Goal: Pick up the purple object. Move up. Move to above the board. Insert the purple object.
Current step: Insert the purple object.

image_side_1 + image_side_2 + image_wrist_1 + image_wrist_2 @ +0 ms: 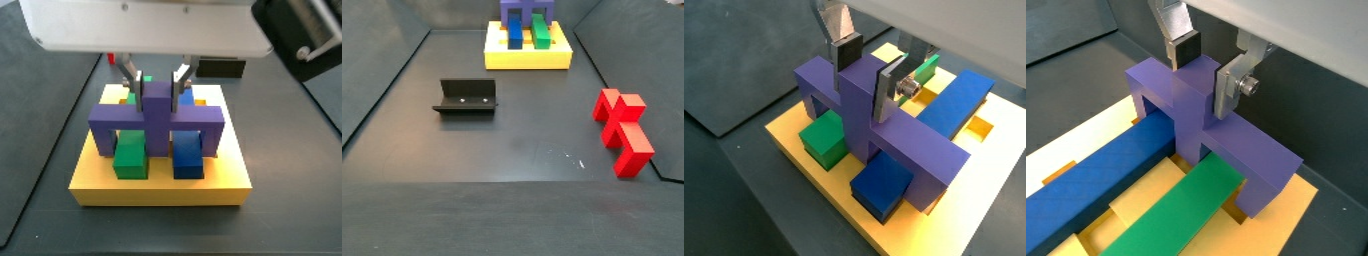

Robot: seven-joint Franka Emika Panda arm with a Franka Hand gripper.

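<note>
From where I stand, everything centres on the board (160,185), the thick yellow slab at the far end of the dark floor (516,140). The purple object (156,118) stands upright on it, its wide crossbar spanning nearly the board's width and its three legs going down on either side of the two bars and between them. The green bar (1173,215) and the blue bar (1100,190) lie side by side in the board and pass under the crossbar, between the legs. Whether the legs are fully seated in the board's slots I cannot tell.

The gripper (867,68) sits directly above the board, over the purple object's raised central stub. Its flat silver fingers (1232,85) stand on either side of that stub; in both wrist views the dark pads appear pressed against it, so the tool looks clamped on the purple piece.

Well away from the board, nearer the front of the floor, a red piece (623,130) of similar blocky shape stands upright on its legs. The fixture (466,97), a dark bracket, stands between the board and the front edge, apart from both.
</note>
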